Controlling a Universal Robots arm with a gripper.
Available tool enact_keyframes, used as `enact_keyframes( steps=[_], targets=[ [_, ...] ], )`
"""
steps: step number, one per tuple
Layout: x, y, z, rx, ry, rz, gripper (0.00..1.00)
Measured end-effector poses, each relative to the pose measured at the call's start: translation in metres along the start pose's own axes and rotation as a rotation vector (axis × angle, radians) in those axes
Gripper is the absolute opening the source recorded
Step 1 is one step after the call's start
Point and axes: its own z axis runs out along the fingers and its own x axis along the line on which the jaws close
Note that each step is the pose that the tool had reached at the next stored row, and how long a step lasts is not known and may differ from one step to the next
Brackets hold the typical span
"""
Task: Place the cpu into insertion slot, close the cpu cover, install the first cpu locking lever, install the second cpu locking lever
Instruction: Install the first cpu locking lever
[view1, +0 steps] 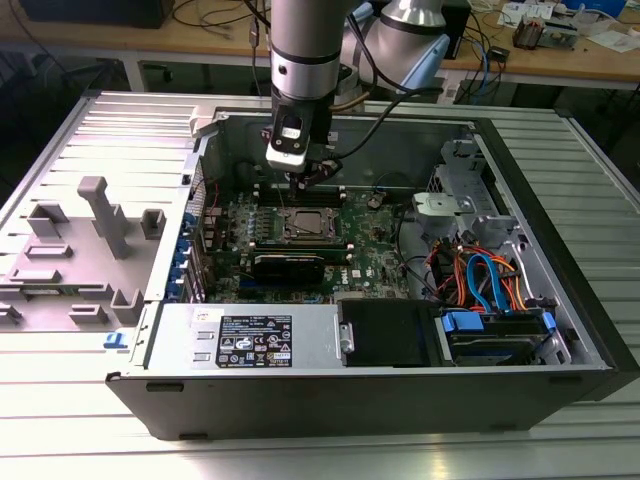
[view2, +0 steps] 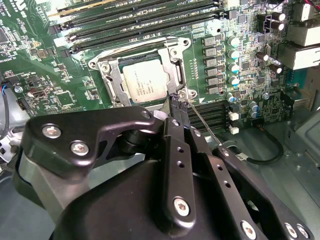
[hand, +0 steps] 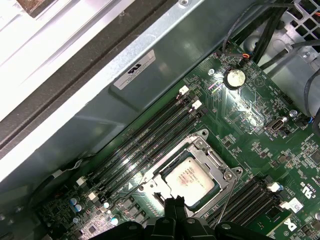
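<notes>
Within the computer case (view1: 350, 400), the cpu (view2: 146, 81) is seated under the cpu cover (view2: 176, 67); fingers (view2: 175, 112) are pressed together beside it.

Counts: 1 cpu (view2: 146, 82), 1 cpu cover (view2: 113, 82), 1 end effector (view2: 178, 102). 2 memory slot banks (view1: 295, 192) in exterior view: 1 at 12 o'clock of cpu, 1 at 6 o'clock. 1 coin battery (hand: 234, 77). 1 computer case (view1: 350, 395) on 1 surface (view1: 100, 440).
</notes>
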Motion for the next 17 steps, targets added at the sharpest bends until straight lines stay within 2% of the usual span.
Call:
enact_keyframes(
  steps=[1,3,6,8,13,17],
  targets=[
    [0.0,0.0,0.0,0.0003,0.0002,-0.009,0.11],
    [0.0001,0.0,-0.0001,0.0037,0.0018,-0.077,0.11],
    [0.0067,-0.0058,0.0001,0.0034,0.0016,-0.082,0.11],
    [0.0136,-0.0118,0.0002,0.0023,0.0002,-0.082,0.11],
    [0.0301,-0.0263,0.0007,-0.0065,-0.0097,-0.082,0.11],
    [0.0321,-0.028,0.0007,-0.008,-0.0105,-0.101,0.11]
  ],
)
